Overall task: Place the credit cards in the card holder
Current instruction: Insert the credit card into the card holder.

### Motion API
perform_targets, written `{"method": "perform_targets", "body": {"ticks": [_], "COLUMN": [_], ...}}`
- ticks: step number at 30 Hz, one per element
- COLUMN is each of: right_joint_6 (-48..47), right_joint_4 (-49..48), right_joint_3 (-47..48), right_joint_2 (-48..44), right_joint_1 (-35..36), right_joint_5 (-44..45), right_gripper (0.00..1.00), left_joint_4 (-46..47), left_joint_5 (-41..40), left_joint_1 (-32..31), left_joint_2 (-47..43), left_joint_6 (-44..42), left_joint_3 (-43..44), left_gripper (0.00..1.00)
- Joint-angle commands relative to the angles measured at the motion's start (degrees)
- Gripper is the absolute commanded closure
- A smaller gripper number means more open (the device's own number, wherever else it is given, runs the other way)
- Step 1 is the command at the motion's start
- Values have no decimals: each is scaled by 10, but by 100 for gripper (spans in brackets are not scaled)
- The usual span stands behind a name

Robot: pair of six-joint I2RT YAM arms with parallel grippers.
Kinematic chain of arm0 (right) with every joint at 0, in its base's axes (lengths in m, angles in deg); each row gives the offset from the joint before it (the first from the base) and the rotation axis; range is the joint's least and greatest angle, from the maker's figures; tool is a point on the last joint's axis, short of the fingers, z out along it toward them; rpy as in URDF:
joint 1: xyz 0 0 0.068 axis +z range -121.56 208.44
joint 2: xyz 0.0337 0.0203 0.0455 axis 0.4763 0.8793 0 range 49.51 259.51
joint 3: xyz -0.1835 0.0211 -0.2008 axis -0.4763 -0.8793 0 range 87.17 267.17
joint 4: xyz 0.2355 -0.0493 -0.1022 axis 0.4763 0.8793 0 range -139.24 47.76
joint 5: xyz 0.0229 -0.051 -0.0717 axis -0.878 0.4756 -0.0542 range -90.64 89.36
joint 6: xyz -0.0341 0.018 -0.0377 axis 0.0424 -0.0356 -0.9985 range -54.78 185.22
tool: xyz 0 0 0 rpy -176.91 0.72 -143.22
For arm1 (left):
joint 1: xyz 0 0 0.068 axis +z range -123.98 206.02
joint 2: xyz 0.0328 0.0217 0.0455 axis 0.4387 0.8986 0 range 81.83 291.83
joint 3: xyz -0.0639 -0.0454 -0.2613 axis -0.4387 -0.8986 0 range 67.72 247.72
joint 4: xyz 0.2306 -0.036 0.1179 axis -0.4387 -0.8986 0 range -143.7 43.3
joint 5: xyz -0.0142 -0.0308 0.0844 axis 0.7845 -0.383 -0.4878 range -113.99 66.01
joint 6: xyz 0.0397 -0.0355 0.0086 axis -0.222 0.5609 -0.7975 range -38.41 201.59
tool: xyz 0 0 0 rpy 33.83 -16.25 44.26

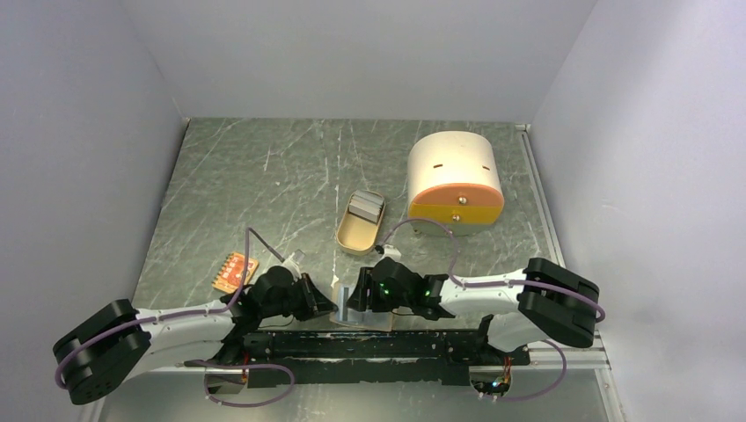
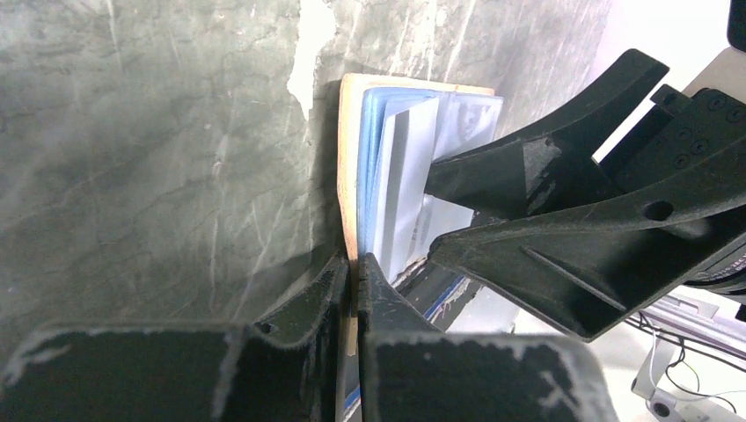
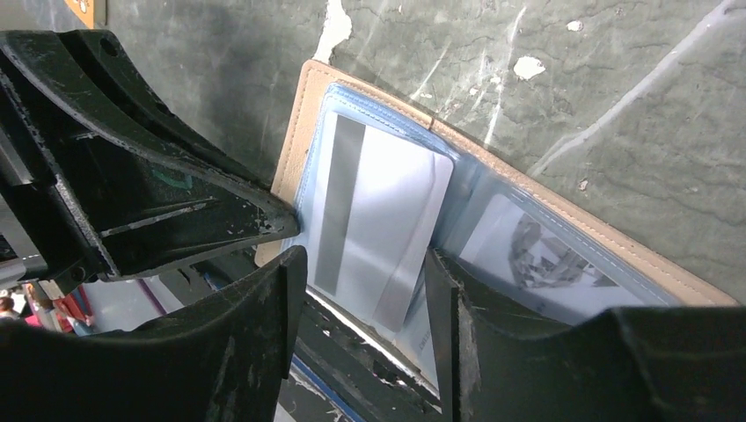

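A: Where are things now?

B: The card holder (image 3: 295, 132) lies open at the near edge of the table (image 3: 572, 105), between the two arms. The left gripper (image 2: 354, 264) is closed tight on the thin tan edge of the cover. The grey card (image 3: 378, 220), the one with the dark stripe, seems to sit partly in a clear plastic pocket (image 3: 528, 255), with its lower end outside.

A: And the right gripper (image 3: 365, 258)?

B: Its jaws stand partly apart, one at each long side of the card. Whether they really press on the card, the pictures do not tell.

A: So what can go wrong?

B: First, the card. If the arm pushes it at a small angle, a corner can catch on the mouth of the pocket, and then the card bends or springs out sideways.

A: And if the jaws let go too early?

B: Then the card is only half in. It can slide back out, and the table edge is just beside it, so it may fall off.

A: Is the holder itself safe?

B: Not fully. The left arm has only a narrow bite on the cover. A hard push from the right can pull the cover out of this bite or turn the holder. Also the two grippers are very near each other, so their fingers may knock together.
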Motion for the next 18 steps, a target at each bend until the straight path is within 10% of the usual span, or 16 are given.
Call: {"method": "perform_targets", "body": {"ticks": [1, 18], "right_joint_6": [5, -30], "right_joint_4": [-59, -21], "right_joint_3": [-16, 3], "right_joint_2": [17, 5], "right_joint_1": [0, -28], "right_joint_5": [-26, -37], "right_gripper": [46, 66], "left_joint_4": [12, -54], "left_joint_5": [-11, -53], "left_joint_1": [-10, -20], "left_joint_2": [2, -47], "left_joint_6": [4, -7], "left_joint_3": [7, 31], "left_gripper": [91, 91]}}
